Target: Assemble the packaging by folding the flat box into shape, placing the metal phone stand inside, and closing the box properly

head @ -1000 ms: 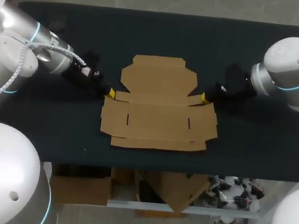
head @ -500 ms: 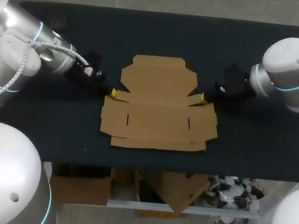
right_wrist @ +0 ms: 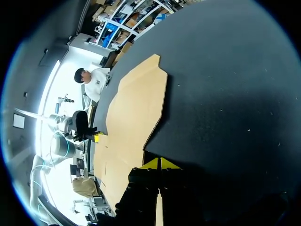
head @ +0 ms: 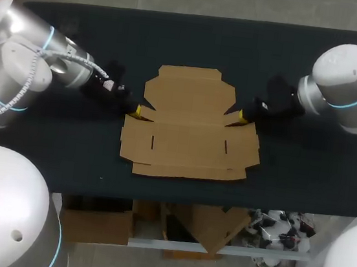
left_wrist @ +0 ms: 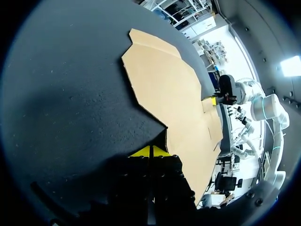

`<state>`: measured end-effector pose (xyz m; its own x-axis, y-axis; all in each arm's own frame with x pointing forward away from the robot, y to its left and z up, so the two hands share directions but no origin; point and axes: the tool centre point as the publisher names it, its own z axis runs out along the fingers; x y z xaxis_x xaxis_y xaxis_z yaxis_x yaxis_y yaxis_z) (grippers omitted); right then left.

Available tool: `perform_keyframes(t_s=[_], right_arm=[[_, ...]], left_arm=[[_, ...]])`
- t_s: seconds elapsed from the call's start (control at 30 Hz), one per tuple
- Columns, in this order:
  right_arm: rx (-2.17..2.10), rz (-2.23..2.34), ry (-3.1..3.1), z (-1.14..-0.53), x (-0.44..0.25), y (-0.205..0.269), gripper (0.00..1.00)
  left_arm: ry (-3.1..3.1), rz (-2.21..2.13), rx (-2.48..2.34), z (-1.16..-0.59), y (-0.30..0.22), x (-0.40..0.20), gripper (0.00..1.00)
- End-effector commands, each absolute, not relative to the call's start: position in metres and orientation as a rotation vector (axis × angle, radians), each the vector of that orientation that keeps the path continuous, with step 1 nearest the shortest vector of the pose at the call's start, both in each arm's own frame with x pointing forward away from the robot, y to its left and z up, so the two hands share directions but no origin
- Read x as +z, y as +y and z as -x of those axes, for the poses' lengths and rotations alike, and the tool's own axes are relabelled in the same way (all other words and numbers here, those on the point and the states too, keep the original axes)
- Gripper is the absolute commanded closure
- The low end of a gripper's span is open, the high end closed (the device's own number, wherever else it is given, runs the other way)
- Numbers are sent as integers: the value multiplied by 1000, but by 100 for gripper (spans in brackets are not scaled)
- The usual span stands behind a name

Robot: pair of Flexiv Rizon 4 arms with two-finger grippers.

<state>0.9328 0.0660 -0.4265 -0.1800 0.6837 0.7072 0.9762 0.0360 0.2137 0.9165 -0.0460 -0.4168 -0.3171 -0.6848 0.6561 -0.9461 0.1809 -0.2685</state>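
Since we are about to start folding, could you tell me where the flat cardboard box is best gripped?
The flat box lies flush on the table, so probably take its side flaps, beside the notches where the left gripper and right gripper sit, coming in low from each side to slip a finger under the edge.

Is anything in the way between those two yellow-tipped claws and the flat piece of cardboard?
Nothing visible is. The left gripper and right gripper, tips closed, sit right at the flat box's side notches, with only the bare dark table around them.
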Motion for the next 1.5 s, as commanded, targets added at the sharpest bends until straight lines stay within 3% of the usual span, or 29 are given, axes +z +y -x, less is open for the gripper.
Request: perform_keyframes(t_s=[0.03,1.5], right_arm=[[-952,1682,-1913,-931,-425,69,100],[-906,1797,-1930,-923,-412,81,100]], left_arm=[[-2083,-1546,911,-916,-50,-417,100],[-2181,-1786,831,-909,-68,-400,100]])
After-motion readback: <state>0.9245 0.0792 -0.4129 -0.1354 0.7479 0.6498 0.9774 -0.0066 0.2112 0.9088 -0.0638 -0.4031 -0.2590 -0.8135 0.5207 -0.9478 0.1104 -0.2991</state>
